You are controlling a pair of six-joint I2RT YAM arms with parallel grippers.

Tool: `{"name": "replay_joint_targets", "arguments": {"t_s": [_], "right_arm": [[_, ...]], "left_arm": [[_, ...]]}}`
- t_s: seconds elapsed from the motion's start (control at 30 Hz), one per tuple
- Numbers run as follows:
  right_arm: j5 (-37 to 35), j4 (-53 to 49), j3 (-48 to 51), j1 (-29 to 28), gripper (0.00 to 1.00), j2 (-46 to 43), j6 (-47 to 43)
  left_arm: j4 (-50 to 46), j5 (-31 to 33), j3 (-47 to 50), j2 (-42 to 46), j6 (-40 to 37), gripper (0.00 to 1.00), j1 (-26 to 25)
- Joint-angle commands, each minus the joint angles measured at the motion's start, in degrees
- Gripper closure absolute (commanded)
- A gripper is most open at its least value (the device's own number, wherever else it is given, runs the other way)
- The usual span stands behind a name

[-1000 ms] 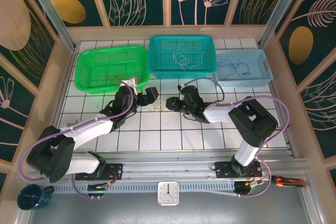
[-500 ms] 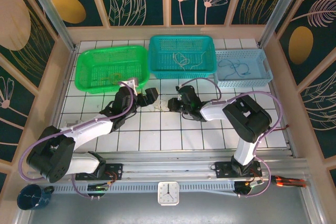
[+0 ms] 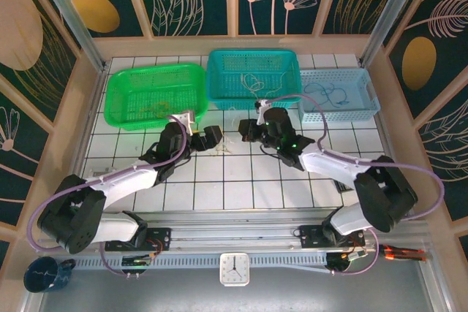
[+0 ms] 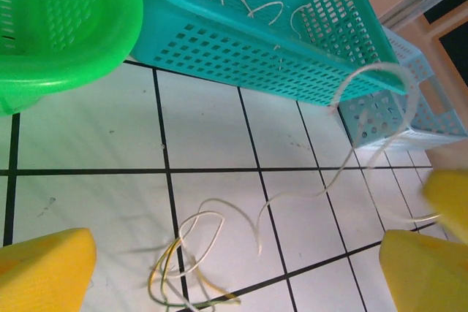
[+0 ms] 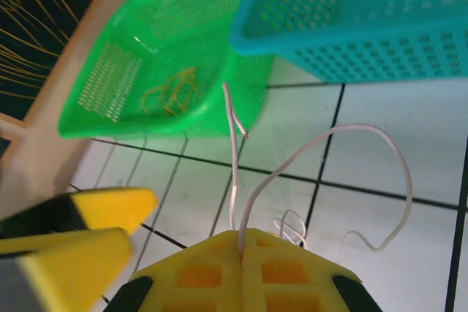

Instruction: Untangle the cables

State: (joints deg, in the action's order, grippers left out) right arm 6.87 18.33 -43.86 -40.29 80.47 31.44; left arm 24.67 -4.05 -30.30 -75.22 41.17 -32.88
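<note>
White-tiled table (image 3: 219, 180), black grid lines. Far edge, L to R: green basket (image 3: 131, 82), teal basket (image 3: 227, 71), lt-blue basket (image 3: 362, 85), side by side. Mid-table, just in front of green/teal: cables (image 3: 223, 147), small tangle, white + yellow strands, on tile.

The table (image 3: 219, 180) has white tiles with black lines. The green basket (image 3: 157, 68), the teal basket (image 3: 252, 53) and the light blue basket (image 3: 371, 94) are all full of little holes. The white cable (image 5: 235, 166) is plain. The bunch of cables (image 4: 183, 261) is white and yellow-green. The left gripper (image 4: 234, 283) and right gripper (image 5: 241, 246) have yellow fingers (image 4: 44, 272). The wall (image 3: 197, 5) is dark with gold leaves.
</note>
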Motion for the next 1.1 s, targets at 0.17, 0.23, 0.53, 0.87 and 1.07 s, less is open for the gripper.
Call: {"name": "replay_joint_targets", "arguments": {"t_s": [0.17, 0.23, 0.53, 0.87, 1.07], "right_arm": [[0.1, -2.4, -2.6, 0.5, 1.00, -6.2, -4.5], [1.1, -1.9, -2.5, 0.7, 1.00, -6.9, -5.9], [6.0, 1.8, -0.1, 1.9, 1.00, -7.5, -8.1], [9.8, 5.2, 2.0, 1.9, 1.00, -7.4, -7.7], [10.6, 6.0, 2.3, 1.9, 1.00, -7.3, -7.4]], "left_arm": [[3.1, -1.3, 2.2, 0.6, -2.0, 0.01, 0.6], [3.7, -1.6, 2.3, 1.3, -2.0, 0.01, 0.6], [10.0, -9.0, -1.6, 3.9, 6.1, 0.01, 0.7], [16.4, -15.0, -8.1, -1.1, 12.6, 0.05, 0.6], [18.8, -16.9, -9.8, -4.9, 14.2, 0.12, 0.6]]}}
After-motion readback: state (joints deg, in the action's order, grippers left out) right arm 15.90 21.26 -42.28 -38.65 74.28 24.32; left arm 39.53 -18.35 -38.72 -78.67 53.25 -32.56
